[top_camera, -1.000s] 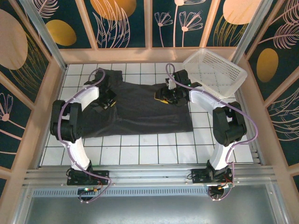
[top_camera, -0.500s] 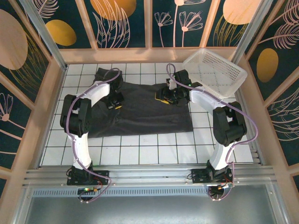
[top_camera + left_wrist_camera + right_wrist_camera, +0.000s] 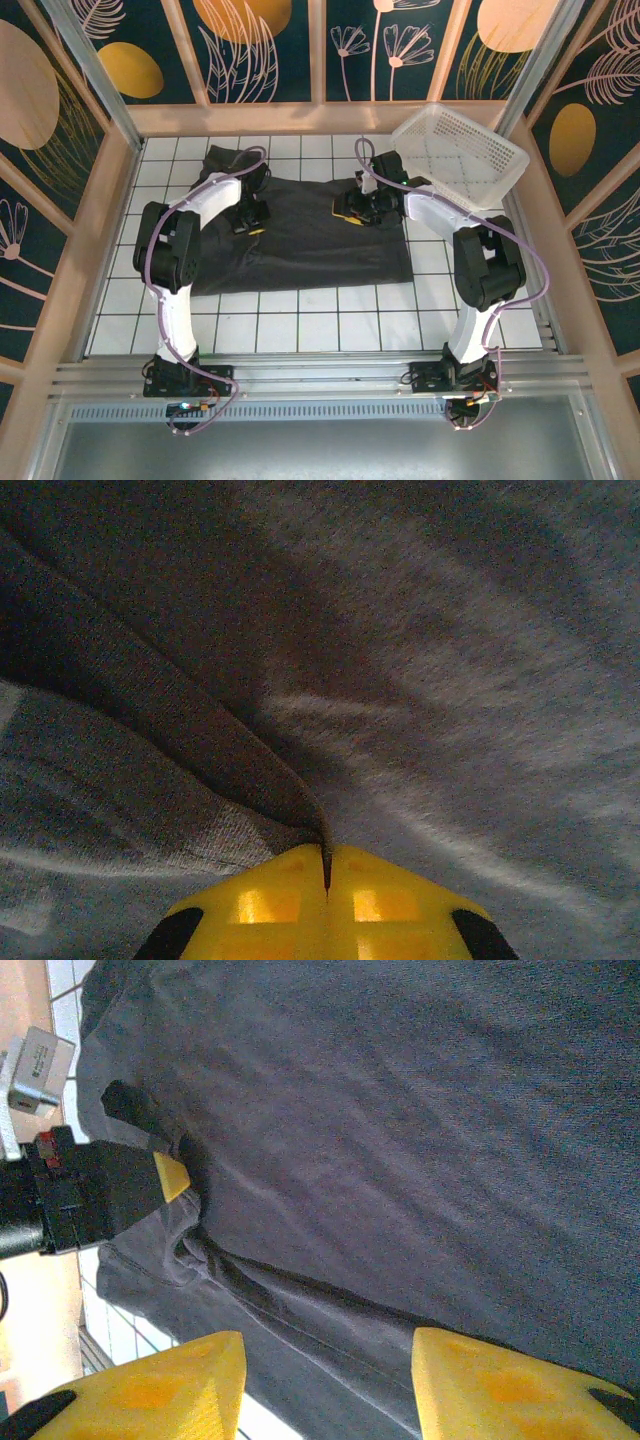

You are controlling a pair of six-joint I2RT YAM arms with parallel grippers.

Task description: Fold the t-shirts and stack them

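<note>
Dark t-shirt [image 3: 300,235] spread across the middle of the tiled counter [image 3: 300,330], pinched at one fold only.
Your left end effector [image 3: 326,855] is clamped on a thin ridge of cloth right at its tips. Pull hard and it may slip free, or drag the whole shirt into a bunch, since your right end effector [image 3: 330,1360] hangs half-open over the fabric, gripping nothing. No brand or print is readable.
</note>
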